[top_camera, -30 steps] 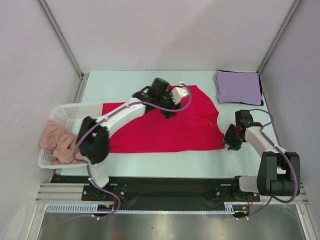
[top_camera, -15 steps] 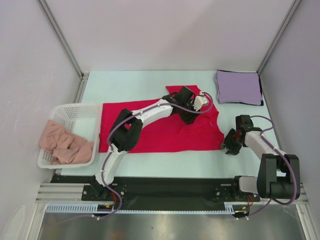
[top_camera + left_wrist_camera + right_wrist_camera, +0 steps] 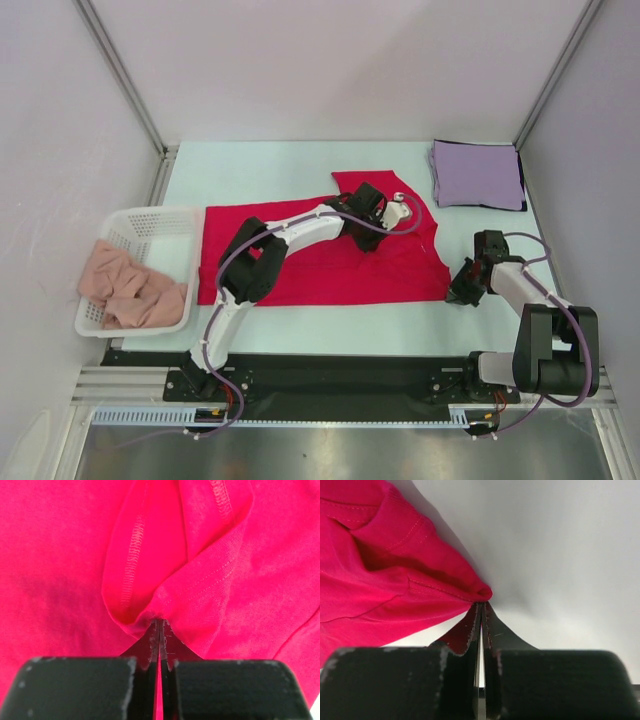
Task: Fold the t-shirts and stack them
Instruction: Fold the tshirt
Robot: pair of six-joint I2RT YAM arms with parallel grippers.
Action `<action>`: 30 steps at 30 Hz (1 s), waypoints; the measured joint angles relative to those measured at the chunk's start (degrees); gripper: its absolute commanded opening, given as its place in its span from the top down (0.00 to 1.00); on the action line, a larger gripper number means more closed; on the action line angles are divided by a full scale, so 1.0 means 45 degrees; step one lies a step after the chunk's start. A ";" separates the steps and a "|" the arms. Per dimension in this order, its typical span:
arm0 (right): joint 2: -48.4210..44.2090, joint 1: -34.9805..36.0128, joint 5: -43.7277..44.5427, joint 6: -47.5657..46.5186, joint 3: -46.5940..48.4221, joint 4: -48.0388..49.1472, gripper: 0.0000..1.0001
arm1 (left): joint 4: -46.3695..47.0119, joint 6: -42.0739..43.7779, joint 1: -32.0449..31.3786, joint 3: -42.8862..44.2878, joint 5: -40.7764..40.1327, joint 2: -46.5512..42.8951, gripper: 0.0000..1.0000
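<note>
My red t-shirt (image 3: pixel 350 275) lies flat right beside the basket (image 3: pixel 150 212); the folded purple t-shirt (image 3: pixel 478 173) sits well past it. Both my left gripper (image 3: pixel 159 624) and right gripper (image 3: pixel 481 604) are squeezed tight on red cloth, far from the basket. It looks soft and floppy, so I grab hems.

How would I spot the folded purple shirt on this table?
Look across the pale table to its far right corner, beside the wall. The lavender t-shirt lies there, the only cloth folded into a neat square, unlike the red t-shirt spread out mid-table.
</note>
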 measured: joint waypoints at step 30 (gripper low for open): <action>-0.0131 -0.0461 0.0068 -0.0015 -0.0136 0.0500 0.93 | -0.0189 0.0087 0.0087 0.1263 -0.0155 0.0806 1.00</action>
